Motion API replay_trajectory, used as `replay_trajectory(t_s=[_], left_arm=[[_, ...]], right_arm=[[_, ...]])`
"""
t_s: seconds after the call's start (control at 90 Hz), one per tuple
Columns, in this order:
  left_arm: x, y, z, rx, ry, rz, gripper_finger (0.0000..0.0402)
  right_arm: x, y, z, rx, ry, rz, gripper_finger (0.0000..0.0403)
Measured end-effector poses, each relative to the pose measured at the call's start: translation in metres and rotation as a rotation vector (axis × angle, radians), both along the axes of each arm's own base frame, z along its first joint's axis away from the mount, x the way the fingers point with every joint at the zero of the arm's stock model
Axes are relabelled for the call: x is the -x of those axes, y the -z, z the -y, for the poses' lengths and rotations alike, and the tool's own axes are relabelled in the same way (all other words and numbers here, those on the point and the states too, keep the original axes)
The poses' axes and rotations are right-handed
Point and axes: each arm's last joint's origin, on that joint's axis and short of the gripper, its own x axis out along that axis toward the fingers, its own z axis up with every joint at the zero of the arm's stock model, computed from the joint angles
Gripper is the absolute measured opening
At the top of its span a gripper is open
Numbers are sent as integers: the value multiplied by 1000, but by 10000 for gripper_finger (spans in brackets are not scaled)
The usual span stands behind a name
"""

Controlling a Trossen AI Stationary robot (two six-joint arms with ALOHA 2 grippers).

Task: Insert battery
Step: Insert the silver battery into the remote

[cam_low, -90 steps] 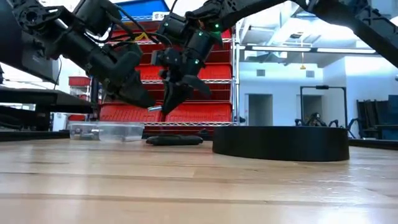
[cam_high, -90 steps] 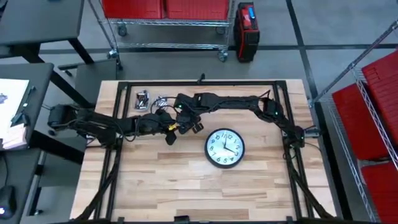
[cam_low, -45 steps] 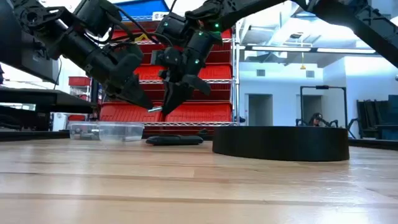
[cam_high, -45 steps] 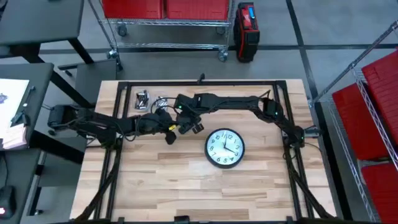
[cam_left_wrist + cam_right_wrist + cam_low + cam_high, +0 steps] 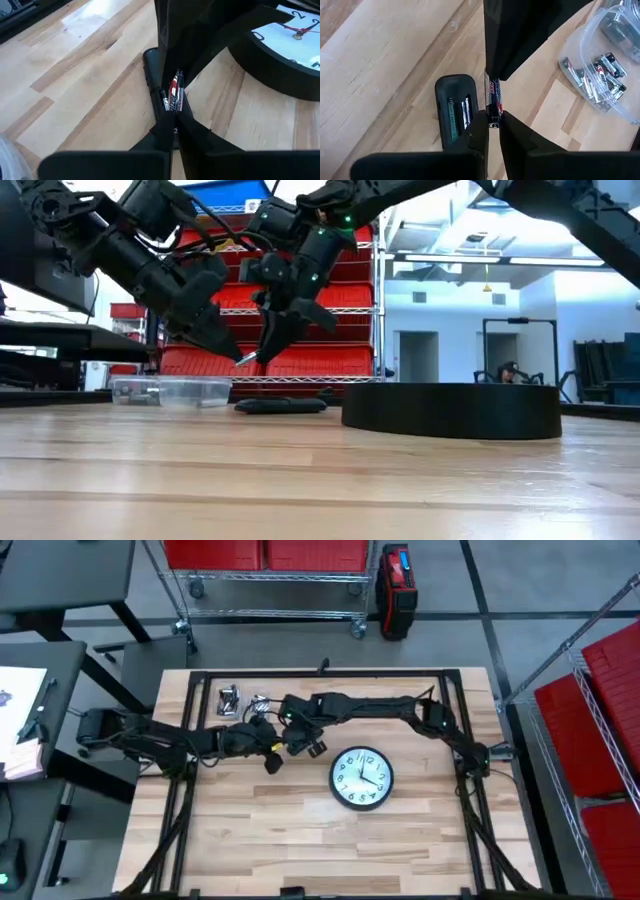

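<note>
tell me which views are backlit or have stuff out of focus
Low view: bright room behind leaves both dark arms and the black round wall clock in silhouette. Left wrist view: the near gripper fingers look soft, the red-and-black battery sharper. High view: evenly lit.

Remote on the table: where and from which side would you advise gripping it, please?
Come from above and pinch its two long sides: the remote lies flat, bay open upward, so avoid the bay. Left gripper and right gripper both hold the battery.
</note>
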Motion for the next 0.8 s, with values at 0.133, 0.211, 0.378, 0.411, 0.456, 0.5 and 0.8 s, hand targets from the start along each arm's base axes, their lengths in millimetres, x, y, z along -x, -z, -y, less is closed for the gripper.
replay_trajectory(t_s=[0.133,0.211,0.378,0.411,0.456,0.5,0.8], left_arm=[[0,0,0,0,0,-5,0],[0,1,0,1,0,-6,0],[0,1,0,0,-2,-7,0],[0,1,0,0,-2,-6,0],[0,1,0,0,-2,-4,0],[0,0,0,0,-2,1,0],[4,-8,4,0,11,30,0]], right_arm=[[-1,-1,-1,-16,-11,13,17],[-2,-1,-2,-15,-13,18,17],[-2,-1,-2,-14,-14,24,17],[-2,-1,-2,-15,-13,23,17],[-1,-1,-2,-18,-10,19,17],[-1,-1,0,-22,-7,13,17],[13,2,26,-149,1,-57,16]])
